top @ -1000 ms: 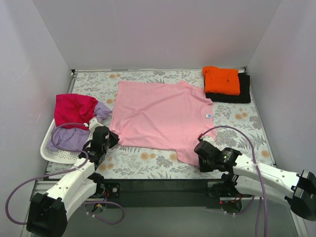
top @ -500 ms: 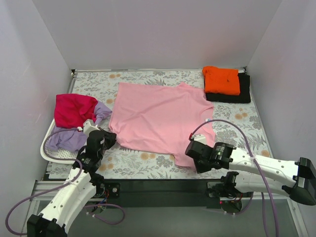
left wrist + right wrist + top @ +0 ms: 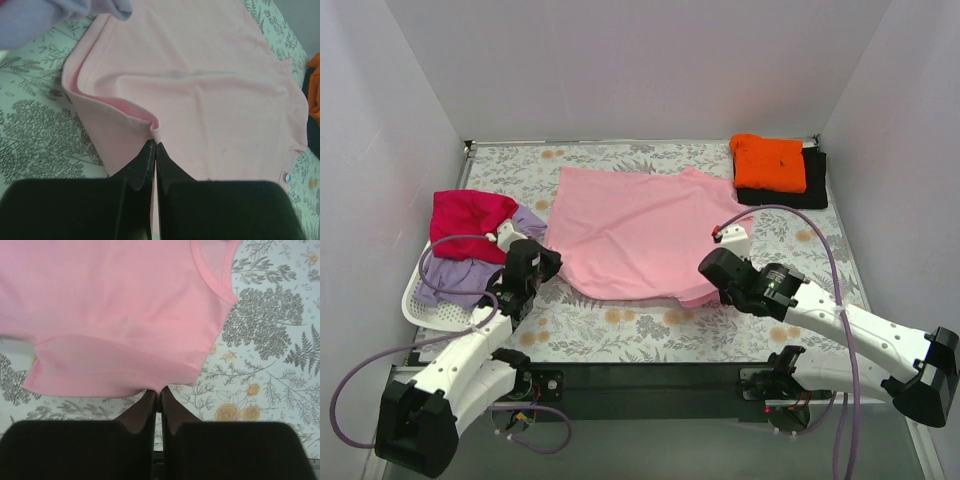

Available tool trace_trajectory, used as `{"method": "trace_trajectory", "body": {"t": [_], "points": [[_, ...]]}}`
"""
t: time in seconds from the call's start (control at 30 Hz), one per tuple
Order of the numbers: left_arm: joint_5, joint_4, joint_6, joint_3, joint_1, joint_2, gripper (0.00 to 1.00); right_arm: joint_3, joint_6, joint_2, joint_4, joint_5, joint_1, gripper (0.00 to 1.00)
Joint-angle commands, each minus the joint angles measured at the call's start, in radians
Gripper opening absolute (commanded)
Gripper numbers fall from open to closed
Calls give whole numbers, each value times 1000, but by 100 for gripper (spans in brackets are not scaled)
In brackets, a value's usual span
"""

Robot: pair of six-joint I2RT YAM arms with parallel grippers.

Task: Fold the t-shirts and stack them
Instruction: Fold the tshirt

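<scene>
Left gripper (image 3: 154, 143): black two-finger type, fingers pressed together with no gap, pinching the near-left hem of the light pink cotton t-shirt (image 3: 640, 230); the hem is lifted at the pinch and curls over, showing a deeper pink inner face. Right gripper (image 3: 158, 392): same type, fingers likewise drawn together, clamped on the edge of a flap of the same shirt, the flap extending out from the shirt's body at its near-right side, close to the ribbed neckline. Light pink t-shirt: spread mostly flat across the middle of the floral-printed tabletop (image 3: 620, 322), held at both near corners. Small white neck label with a blue mark (image 3: 289, 176): seen at the shirt's far edge in the left wrist view; print too small to read. Folded orange t-shirt (image 3: 770, 163): lying on top of a folded black t-shirt (image 3: 817, 190), far-right corner of the tabletop, apart from the pink shirt. Crumpled magenta-red t-shirt (image 3: 468, 218) and crumpled lavender t-shirt (image 3: 455, 278): heaped together in the white perforated plastic laundry basket (image 3: 415, 312) at the left edge, the lavender cloth spilling toward the left gripper. No other brand or writing can be made out.
</scene>
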Motion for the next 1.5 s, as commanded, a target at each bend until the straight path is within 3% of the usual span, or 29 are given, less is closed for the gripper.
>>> {"method": "trace_trajectory", "body": {"t": [0.0, 0.27, 0.8, 1.47], "points": [[39, 99, 46, 83, 11, 95, 0, 37, -180, 19, 157, 31, -88, 1], [96, 188, 83, 195, 67, 289, 0, 73, -387, 165, 366, -78, -285, 1], [168, 288, 126, 367, 146, 623, 0, 224, -527, 529, 551, -161, -517, 1], [188, 224, 164, 523, 209, 795, 0, 394, -577, 715, 571, -182, -592, 1]]}}
